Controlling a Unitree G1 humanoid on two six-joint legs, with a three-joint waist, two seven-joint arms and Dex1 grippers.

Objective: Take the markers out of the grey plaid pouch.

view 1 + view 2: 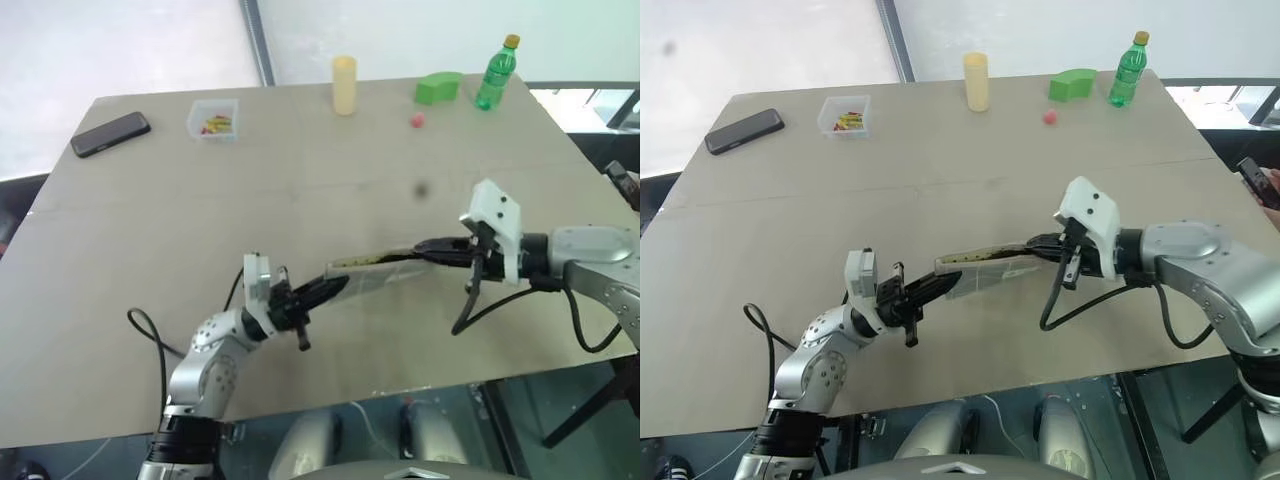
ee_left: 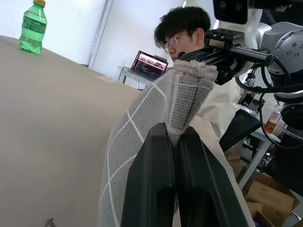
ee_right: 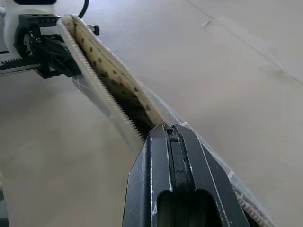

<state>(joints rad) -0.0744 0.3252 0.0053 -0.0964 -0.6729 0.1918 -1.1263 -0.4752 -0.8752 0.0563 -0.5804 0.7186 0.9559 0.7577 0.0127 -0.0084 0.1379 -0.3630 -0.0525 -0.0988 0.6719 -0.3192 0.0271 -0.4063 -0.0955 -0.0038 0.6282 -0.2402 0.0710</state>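
- Above the near half of the table (image 1: 300, 200), the grey plaid pouch (image 1: 375, 270) hangs stretched between the two grippers, clear of the tabletop.
- Left gripper (image 1: 335, 287): fingers pressed together, pinching the pouch's nearer end.
- Right gripper (image 1: 425, 248): fingers pressed together at the pouch's farther end, beside the zip opening.
- Pouch mouth: unzipped and gaping along its upper edge; the right wrist view shows pale zip teeth (image 3: 102, 92) on both lips, a cream lining with dark dots, and a dark interior whose contents cannot be made out.
- Markers: whether they lie inside the pouch cannot be told.
- Clear plastic box (image 1: 213, 118): well beyond the pouch, near the table's far edge; it holds small red and yellow pieces.
- Black phone (image 1: 110, 133): beyond the pouch and far to its left, flat on the table.
- Yellow cylinder (image 1: 344, 85), green block (image 1: 438, 87), green bottle (image 1: 496, 72) and small red ball (image 1: 417, 120): in a loose row well beyond the pouch, at the far edge.
- Left wrist view adds the pouch's outer fabric (image 2: 142, 127), grey with pale grid lines, and, past the pouch, a person (image 2: 187, 28) wearing glasses with a laptop (image 2: 150, 65) behind.
- Right wrist view adds the left gripper's black finger mount (image 3: 45, 49) at the pouch's far end.
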